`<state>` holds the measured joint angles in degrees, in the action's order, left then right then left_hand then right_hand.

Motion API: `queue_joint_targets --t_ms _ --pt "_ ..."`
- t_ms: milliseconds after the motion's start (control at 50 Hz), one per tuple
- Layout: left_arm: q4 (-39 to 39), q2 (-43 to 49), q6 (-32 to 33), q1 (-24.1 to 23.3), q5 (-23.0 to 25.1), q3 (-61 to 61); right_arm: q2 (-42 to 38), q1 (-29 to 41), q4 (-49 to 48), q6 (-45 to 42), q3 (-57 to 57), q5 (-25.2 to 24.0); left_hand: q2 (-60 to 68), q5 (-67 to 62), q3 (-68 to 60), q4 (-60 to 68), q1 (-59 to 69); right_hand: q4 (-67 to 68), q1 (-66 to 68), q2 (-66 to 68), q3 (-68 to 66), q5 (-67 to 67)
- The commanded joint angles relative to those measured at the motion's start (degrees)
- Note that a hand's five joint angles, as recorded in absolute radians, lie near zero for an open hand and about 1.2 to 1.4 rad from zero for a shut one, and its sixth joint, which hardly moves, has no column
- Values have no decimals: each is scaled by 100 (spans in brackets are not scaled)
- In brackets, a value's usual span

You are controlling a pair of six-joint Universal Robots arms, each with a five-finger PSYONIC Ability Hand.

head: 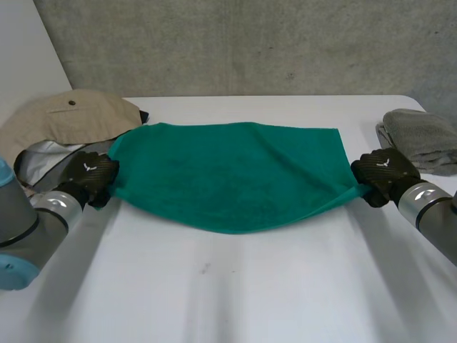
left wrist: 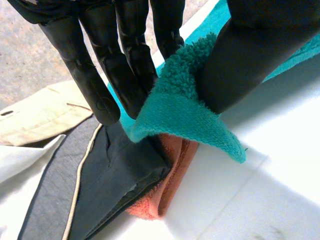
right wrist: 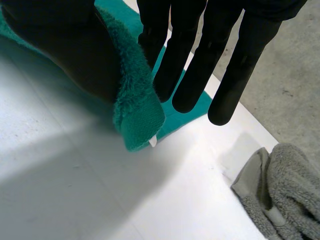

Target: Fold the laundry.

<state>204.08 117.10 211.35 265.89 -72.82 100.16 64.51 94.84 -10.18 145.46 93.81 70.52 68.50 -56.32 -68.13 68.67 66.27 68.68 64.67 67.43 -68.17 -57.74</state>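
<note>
One green towel [head: 228, 175] lies stretched on the white table [head: 235, 293], its long axis running from side to side. The left hand [head: 89, 175] pinches its left end between thumb and fingers, and the right hand [head: 384, 171] pinches its right end. One grey towel [head: 421, 136] sits beside the right hand, while a beige garment [head: 68, 118], a dark garment [left wrist: 100, 180] and a half-hidden orange cloth [left wrist: 167, 185] are piled by the left.

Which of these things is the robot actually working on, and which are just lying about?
In use: teal-green terry towel, ends pinched by left hand and right hand.
Lying about: crumpled grey terry towel; beige cloth garment; dark grey piped garment; salmon-pink towel.
</note>
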Motion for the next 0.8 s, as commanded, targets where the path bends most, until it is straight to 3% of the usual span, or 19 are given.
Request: queue_joint_targets --t_ms 20,140,200,240,320,480,620,720,800 --pt "-623 -1074 20 50 -13 873 596 -193 998 -552 85 -56 1150 -1368 -1187 1133 1373 1132 1533 1257 -1183 -1226" --pt "-2388 -2023 643 208 22 1462 1221 -984 3247 -2538 454 49 1150 -1368 -1187 1133 1373 1132 1533 1257 -1183 -1226" --pt "-3230 -2173 1064 270 -21 1524 1362 -1282 4046 -3485 664 15 1150 -1368 -1187 1133 1373 1132 1533 1257 -1183 -1226" --pt "-3567 -2174 1215 296 -22 1515 1353 -1327 4024 -3682 683 -12 1150 -1368 -1187 1133 1373 1132 1533 1257 -1183 -1226" --pt "-3947 -2147 1391 235 22 1375 1117 -1179 3524 -3341 542 -12 1150 -1368 -1187 1133 1373 1132 1533 1257 -1183 -1226" --pt "-2867 -1357 715 -441 -162 365 255 -748 2240 -1962 -152 120 1150 -1368 -1187 1133 1373 1132 1533 1257 -1183 -1226" --pt "-1882 -180 336 -942 -829 -1260 -290 -370 1186 -889 -802 374 1150 -1368 -1187 1133 1373 1132 1533 1257 -1183 -1226" --pt "-2108 856 336 -1136 -1304 -2638 -921 -98 649 -572 -1539 813 1150 -1368 -1187 1133 1373 1132 1533 1257 -1183 -1226" --pt "-2451 1541 345 -1250 -1410 -3509 -1475 34 631 -572 -2145 1243 1150 -1368 -1187 1133 1373 1132 1533 1257 -1183 -1226"
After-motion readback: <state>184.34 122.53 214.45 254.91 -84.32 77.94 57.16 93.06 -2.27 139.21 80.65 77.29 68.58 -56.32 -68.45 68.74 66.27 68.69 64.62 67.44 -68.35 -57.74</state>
